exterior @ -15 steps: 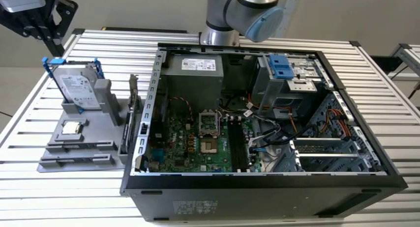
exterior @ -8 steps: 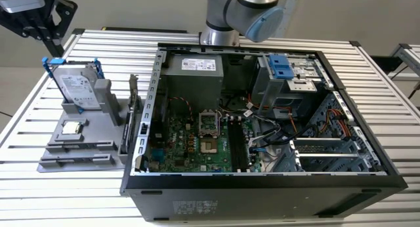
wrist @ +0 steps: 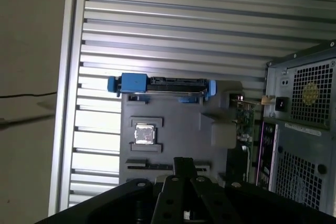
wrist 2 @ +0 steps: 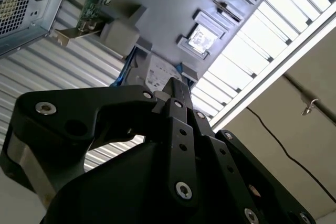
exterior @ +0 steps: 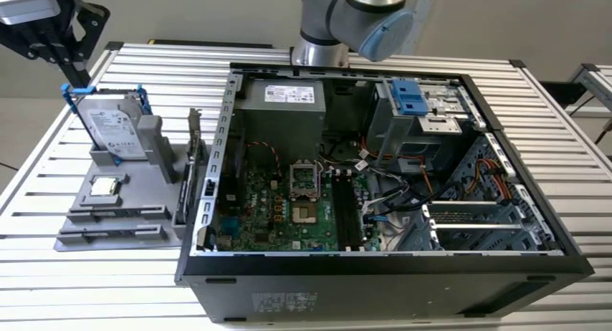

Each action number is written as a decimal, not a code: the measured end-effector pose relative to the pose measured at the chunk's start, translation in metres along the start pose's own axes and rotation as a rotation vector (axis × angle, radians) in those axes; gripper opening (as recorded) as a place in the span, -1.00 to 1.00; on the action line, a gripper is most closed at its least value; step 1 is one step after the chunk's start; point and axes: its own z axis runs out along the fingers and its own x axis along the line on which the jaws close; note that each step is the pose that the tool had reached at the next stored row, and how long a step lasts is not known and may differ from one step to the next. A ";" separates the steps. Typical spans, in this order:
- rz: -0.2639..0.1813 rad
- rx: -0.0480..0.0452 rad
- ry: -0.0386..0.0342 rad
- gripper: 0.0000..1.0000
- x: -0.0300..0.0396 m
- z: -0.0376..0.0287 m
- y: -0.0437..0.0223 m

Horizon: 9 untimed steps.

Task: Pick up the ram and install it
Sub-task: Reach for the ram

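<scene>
Above a silver hard drive in a blue frame (exterior: 115, 130), black two-finger gripper (exterior: 79, 80) points down, fingers pressed together, gripping nothing. Thin dark-green expansion card (exterior: 197, 166) stands on edge in grey holder tray (exterior: 143, 198), apart from gripper, beside open black computer case (exterior: 383, 274). Silver-blue arm joint (exterior: 368, 16) sits behind case.
</scene>
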 end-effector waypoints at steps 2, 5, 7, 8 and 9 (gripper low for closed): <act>0.000 0.0000 -0.0001 -1.00 0.0003 -0.0001 -0.0023; 0.000 0.0000 0.0000 -1.00 0.0007 -0.0003 -0.0057; 0.000 0.0001 0.0000 -1.00 0.0010 -0.0004 -0.0081; 0.000 0.0001 0.0000 -1.00 0.0012 -0.0005 -0.0093; 0.000 0.0000 -0.0001 -1.00 0.0014 -0.0005 -0.0106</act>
